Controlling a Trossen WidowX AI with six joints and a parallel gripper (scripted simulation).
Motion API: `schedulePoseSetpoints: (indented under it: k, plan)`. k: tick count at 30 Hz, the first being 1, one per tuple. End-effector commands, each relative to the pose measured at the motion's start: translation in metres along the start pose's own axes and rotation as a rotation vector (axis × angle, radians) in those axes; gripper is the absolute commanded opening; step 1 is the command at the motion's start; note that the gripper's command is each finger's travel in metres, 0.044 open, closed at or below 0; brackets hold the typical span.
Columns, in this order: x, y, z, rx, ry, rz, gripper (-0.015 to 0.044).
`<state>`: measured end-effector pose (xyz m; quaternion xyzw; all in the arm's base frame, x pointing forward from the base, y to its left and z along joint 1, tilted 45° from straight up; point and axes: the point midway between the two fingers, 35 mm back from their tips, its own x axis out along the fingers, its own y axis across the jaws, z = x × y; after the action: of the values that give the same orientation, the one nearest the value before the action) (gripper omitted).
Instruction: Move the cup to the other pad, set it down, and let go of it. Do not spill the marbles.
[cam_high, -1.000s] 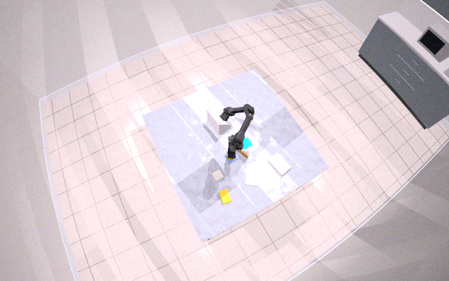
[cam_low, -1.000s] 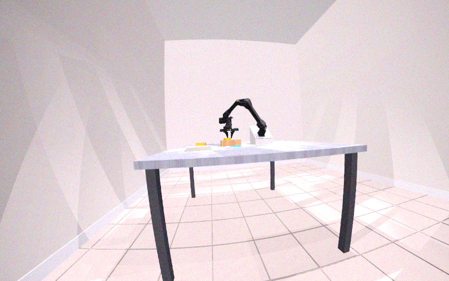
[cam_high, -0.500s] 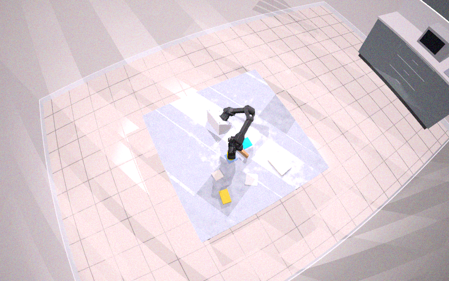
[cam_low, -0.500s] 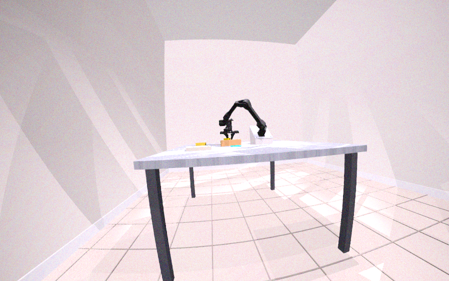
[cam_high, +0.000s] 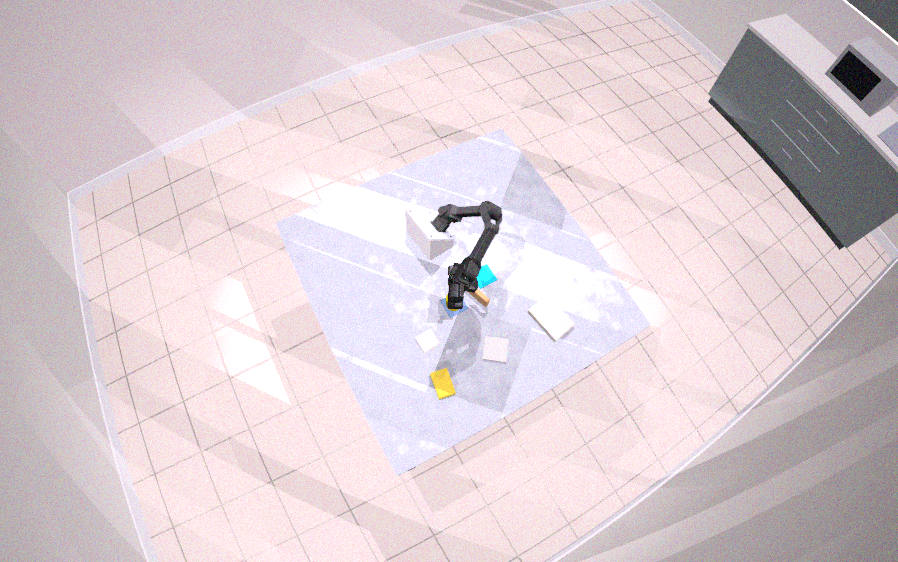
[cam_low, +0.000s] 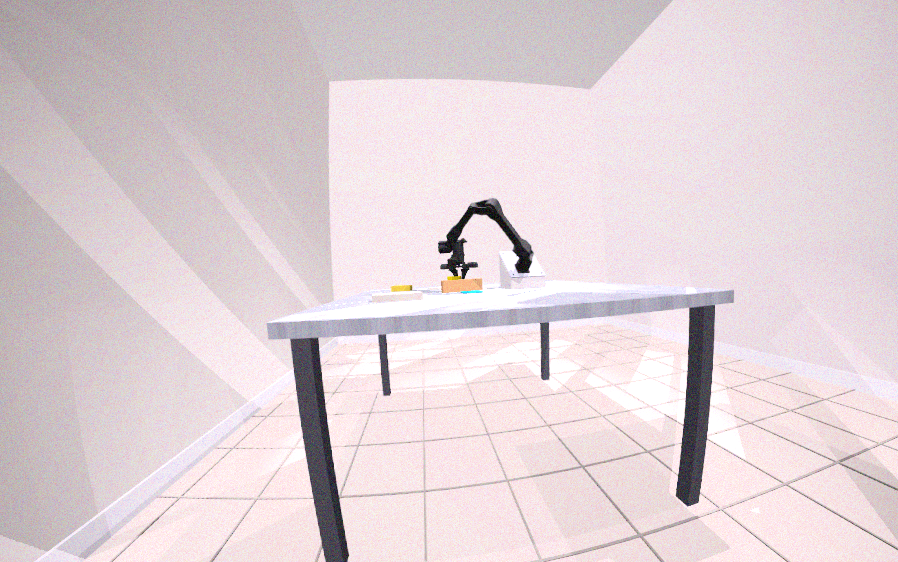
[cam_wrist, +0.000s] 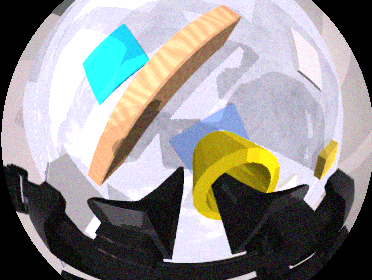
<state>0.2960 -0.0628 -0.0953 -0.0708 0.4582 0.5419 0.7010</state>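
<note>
The yellow cup (cam_wrist: 206, 150) (cam_low: 453, 278) stands on the blue pad (cam_wrist: 227, 117) (cam_high: 462, 309). Its mouth shows in the wrist view, but no marbles are visible there; a finger covers part of the opening. My gripper (cam_wrist: 197, 169) (cam_low: 460, 276) is partly open and straddles the cup's near wall. One fingertip is over or inside the mouth, the other outside, with a gap between it and the wall. The cyan pad (cam_wrist: 112, 62) (cam_high: 486, 276) (cam_low: 471, 292) has nothing on it.
A wooden bar (cam_wrist: 145, 92) (cam_high: 481, 297) (cam_low: 461, 286) stands between the two pads. A yellow block (cam_high: 443, 383) (cam_low: 401, 288) (cam_wrist: 327, 161) and white slabs (cam_high: 550, 320) (cam_high: 495, 349) (cam_high: 426, 341) lie farther off. A white box (cam_high: 418, 235) is by the arm's base.
</note>
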Motion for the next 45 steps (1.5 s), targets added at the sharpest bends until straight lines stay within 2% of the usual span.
schedulePoseSetpoints:
  k: [1, 14, 19, 37, 45]
  plan:
    - [0.000, 0.000, 0.000, -0.001, 0.000, 0.000, 0.0093]
    - [0.000, 0.000, 0.000, -0.001, 0.000, 0.000, 0.0000]
    - [-0.010, -0.001, 0.000, 0.000, 0.001, -0.001, 0.0000]
    - [-0.080, 0.000, -0.001, 0.007, 0.000, -0.002, 0.0000]
    - [-0.078, 0.002, -0.002, 0.014, -0.003, 0.002, 0.0000]
